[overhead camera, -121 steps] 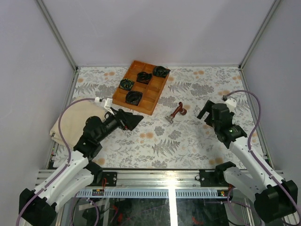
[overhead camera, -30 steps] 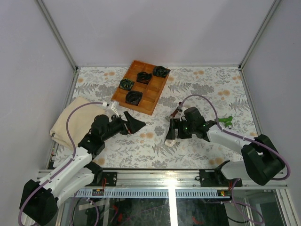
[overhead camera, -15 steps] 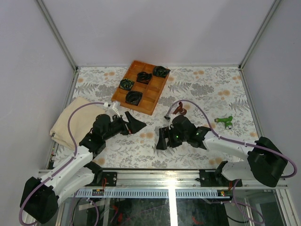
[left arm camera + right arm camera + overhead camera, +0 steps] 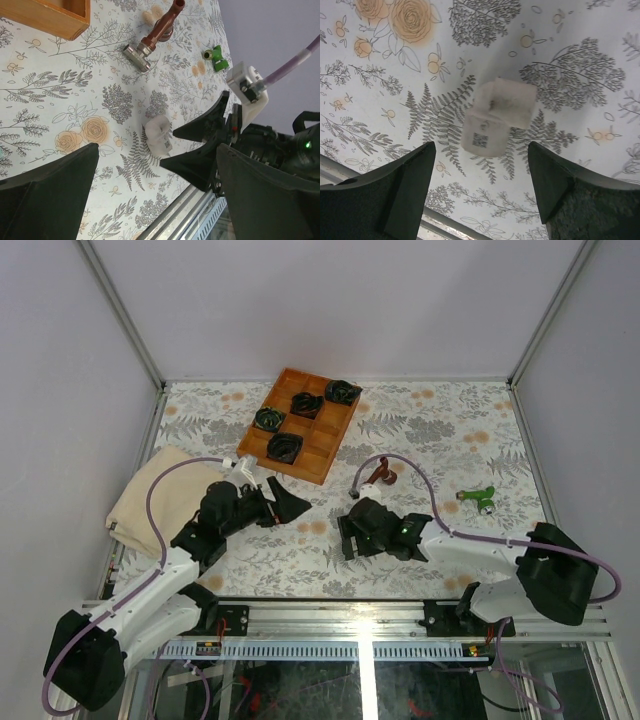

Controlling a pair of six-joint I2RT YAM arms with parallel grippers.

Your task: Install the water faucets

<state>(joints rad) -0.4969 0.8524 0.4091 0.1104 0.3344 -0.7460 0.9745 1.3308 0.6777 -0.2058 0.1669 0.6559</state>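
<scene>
**A:** Change noted against four seconds ago?

**B:** The right gripper has been swung from the table's right side to the middle. Its jaws are spread either side of a small white block, untouched. A bright green faucet is now seen lying at right, and the red-brown, silver-ended faucet lies just beside the tray. The left gripper is spread wide, nothing held.

**A:** Containers?

**B:** In the wooden compartment tray, four black-and-green coiled bundles are held, one per compartment.

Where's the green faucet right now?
In the top view, the green faucet lies on the right side of the table, to the right of the red-brown faucet.
</scene>
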